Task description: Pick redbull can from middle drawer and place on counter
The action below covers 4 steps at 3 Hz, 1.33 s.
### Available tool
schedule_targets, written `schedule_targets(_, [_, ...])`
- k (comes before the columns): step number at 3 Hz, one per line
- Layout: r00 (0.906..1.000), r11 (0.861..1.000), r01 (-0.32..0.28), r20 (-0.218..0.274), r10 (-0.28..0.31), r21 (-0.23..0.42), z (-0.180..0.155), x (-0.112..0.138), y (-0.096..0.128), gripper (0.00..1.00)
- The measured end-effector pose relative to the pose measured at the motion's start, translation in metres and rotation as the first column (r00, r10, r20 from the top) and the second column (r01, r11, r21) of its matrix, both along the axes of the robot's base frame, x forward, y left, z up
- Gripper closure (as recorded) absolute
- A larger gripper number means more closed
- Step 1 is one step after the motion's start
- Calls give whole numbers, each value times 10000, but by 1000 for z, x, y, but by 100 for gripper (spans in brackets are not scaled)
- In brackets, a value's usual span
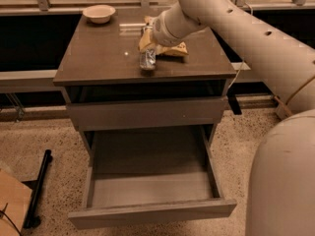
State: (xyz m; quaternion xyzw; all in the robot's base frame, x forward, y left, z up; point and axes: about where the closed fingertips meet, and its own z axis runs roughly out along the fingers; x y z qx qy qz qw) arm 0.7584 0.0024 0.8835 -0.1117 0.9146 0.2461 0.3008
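Redbull can (147,62) stands upright on the counter (98,58) near its front edge, just in front of the chip bag (171,48). The gripper (148,49) sits right at its top; whether it clasps the can cannot be told. Below, the middle drawer (152,211) is pulled wide open.

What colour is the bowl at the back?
The bowl is cream, camera view; the tool is at the redbull can.

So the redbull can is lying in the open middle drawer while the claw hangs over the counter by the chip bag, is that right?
Not quite. The camera view shows the middle drawer pulled out with nothing in it; the redbull can is up on the counter, right below the claw. The rest holds: the claw is over the counter, beside the chip bag.
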Motion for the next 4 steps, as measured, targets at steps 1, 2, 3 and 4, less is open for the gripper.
schedule_targets(1, [9982, 9966, -582, -77, 587, 588, -7, 19, 36, 50])
schedule_targets(2, [9953, 9924, -959, -19, 964, 774, -7, 27, 57, 27])
schedule_targets(3, [9913, 9868, -1309, 2, 1315, 955, -8, 32, 74, 4])
schedule_targets(4, [9912, 9866, -1316, 1, 1322, 962, -8, 32, 75, 0])
